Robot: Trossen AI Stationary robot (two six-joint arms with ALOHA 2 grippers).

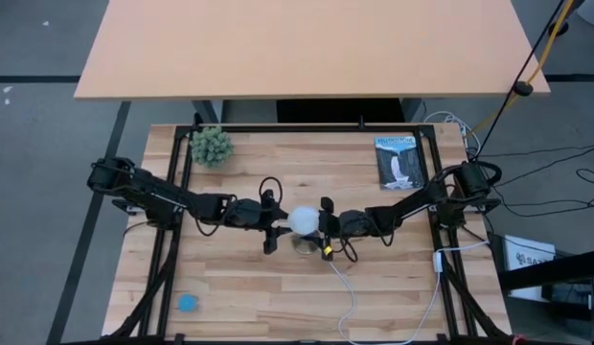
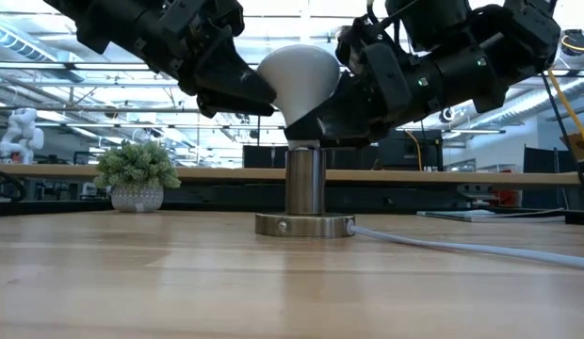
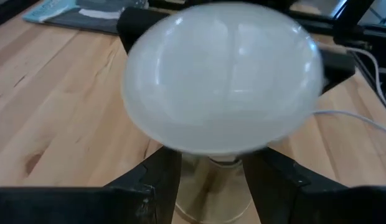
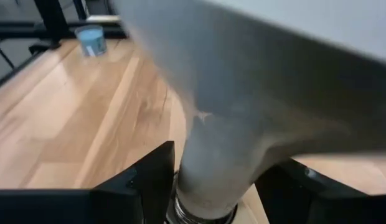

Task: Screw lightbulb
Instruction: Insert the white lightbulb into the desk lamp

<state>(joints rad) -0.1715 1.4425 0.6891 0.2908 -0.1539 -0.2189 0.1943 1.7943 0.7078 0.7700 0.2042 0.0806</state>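
Looking straight down, the high view places the lightbulb [image 1: 302, 221] at the centre of the frame, on the wooden table [image 1: 278, 287]. The left gripper [image 1: 275, 233] reaches it from frame left and the right gripper [image 1: 325, 228] from frame right, so both claws meet at the bulb. A small potted plant [image 1: 212, 146] sits at upper left of the table, a booklet [image 1: 400, 162] at upper right, and a small blue disc [image 1: 188, 303] at lower left. A white cord [image 1: 347, 292] runs from the centre towards the bottom edge.

The low view shows the bulb [image 2: 298, 80] upright in the metallic socket [image 2: 304, 193], dome upward, just above frame centre. One dark claw meets the dome from the left of the frame, the other crowds its neck from the right (contact there is hard to judge).

In the left wrist view the dome [image 3: 221, 84] fills the upper middle of the frame; the left claw's fingers [image 3: 157, 180] stand partly open on either side of the neck below it, and whether they press on it cannot be told.

In the right wrist view the bulb's tapering neck [image 4: 221, 158] drops to bottom centre, where its threaded base meets the socket. The right claw's fingers [image 4: 152, 174] stand apart on both sides of the neck, and whether they grip it cannot be told.
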